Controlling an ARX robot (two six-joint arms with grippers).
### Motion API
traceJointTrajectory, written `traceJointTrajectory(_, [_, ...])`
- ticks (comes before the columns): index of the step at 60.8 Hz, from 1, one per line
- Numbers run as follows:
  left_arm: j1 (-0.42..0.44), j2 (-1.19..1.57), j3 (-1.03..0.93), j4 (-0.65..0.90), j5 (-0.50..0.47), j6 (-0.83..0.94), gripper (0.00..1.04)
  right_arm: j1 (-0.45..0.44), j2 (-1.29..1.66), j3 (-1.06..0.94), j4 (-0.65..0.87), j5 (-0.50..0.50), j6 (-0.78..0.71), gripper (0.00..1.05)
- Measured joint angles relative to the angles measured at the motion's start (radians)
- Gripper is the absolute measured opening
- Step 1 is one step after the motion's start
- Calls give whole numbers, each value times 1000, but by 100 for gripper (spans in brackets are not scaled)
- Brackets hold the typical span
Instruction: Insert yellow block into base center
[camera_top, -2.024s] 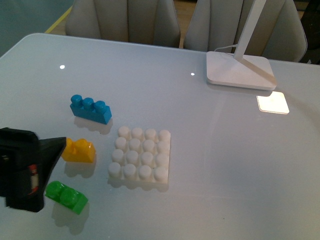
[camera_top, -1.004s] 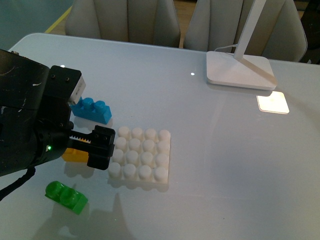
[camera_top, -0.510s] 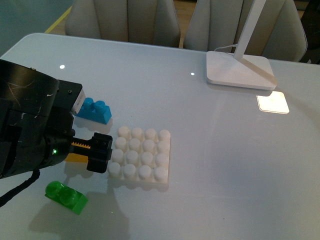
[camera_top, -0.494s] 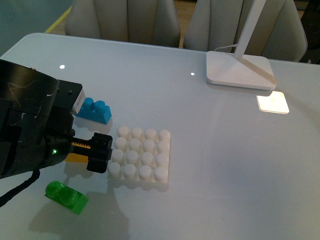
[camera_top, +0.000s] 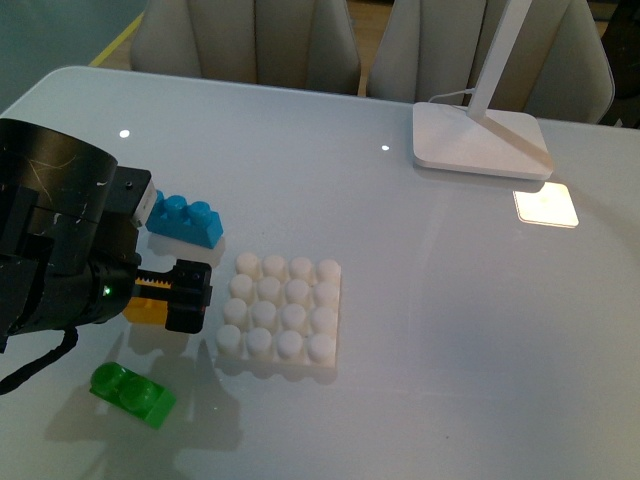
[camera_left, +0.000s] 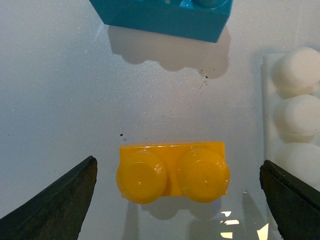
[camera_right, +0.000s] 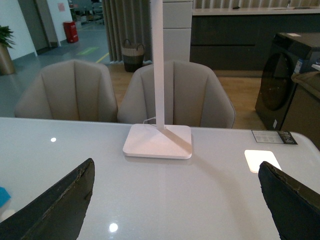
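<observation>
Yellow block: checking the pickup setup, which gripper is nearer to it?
Left. The left gripper hangs open over the yellow block, a finger on each side; the right gripper is open elsewhere, facing the lamp.

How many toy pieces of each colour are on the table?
yellow block: 1
blue block: 1
green block: 1
white base: 1
Total: 4
</observation>
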Motion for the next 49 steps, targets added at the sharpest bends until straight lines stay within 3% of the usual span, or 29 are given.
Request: traceJointTrajectory(49, [10, 69, 47, -10, -4, -3, 97, 0, 0, 0, 0, 0, 0, 96])
